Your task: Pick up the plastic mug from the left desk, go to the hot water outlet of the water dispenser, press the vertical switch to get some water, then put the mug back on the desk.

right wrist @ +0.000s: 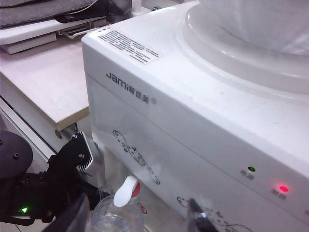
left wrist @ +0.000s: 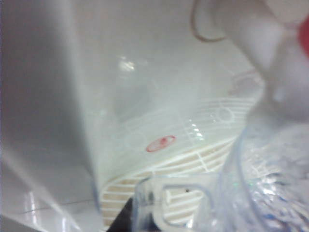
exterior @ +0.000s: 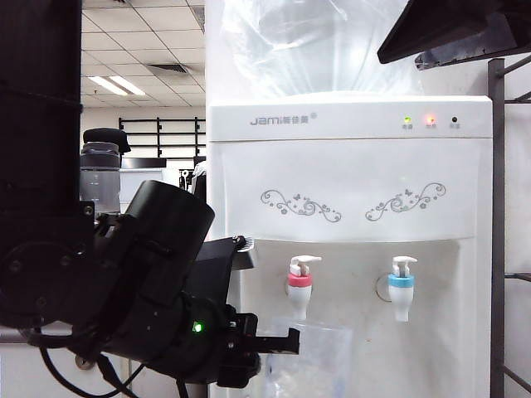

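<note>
The white water dispenser (exterior: pixel 348 166) fills the exterior view. Its hot water outlet (exterior: pixel 299 286) has a red collar, topped by the white vertical switch (exterior: pixel 304 262). The clear plastic mug (exterior: pixel 309 365) hangs just under that nozzle. My left gripper (exterior: pixel 280 342) is shut on its handle (left wrist: pixel 179 202), with one dark finger (left wrist: pixel 121 221) showing beside it. The rippled mug wall (left wrist: pixel 273 193) sits below the blurred outlet (left wrist: pixel 270 48). My right gripper (right wrist: pixel 136 210) hovers open above the switch (right wrist: pixel 125 192) and the mug (right wrist: pixel 113 218), touching neither. The left desk (right wrist: pixel 43 82) lies beside the dispenser.
The blue-collared tap (exterior: pixel 401 286) is right of the hot one. A slotted drip tray (left wrist: pixel 193 145) lies under the mug. A dark bottle (exterior: pixel 101 170) stands at left. A metal rack (exterior: pixel 498 215) flanks the dispenser's right. A dark shape (exterior: pixel 456 29) overhangs the top right.
</note>
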Robot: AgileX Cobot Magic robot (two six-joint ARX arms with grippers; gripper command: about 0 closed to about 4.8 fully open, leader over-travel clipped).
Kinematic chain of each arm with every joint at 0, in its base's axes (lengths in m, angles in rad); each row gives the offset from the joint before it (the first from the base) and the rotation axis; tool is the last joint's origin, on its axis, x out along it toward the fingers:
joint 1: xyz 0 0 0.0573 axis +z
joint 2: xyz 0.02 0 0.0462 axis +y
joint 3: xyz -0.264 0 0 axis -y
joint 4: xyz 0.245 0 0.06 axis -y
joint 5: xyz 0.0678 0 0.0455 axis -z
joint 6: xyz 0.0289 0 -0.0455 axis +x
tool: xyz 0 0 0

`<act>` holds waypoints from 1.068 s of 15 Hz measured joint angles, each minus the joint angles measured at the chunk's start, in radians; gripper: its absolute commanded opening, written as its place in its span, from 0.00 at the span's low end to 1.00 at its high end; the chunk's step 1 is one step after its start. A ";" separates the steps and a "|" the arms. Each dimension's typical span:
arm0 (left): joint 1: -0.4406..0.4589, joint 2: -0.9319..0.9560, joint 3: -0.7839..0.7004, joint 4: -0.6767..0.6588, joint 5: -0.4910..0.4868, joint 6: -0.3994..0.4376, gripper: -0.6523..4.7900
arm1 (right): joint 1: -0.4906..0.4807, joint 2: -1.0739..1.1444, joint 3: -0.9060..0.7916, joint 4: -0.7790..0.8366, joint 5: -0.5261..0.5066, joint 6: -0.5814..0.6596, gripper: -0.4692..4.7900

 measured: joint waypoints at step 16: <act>-0.005 0.006 0.003 0.122 -0.090 0.015 0.11 | 0.000 0.000 0.000 0.000 0.000 0.000 0.59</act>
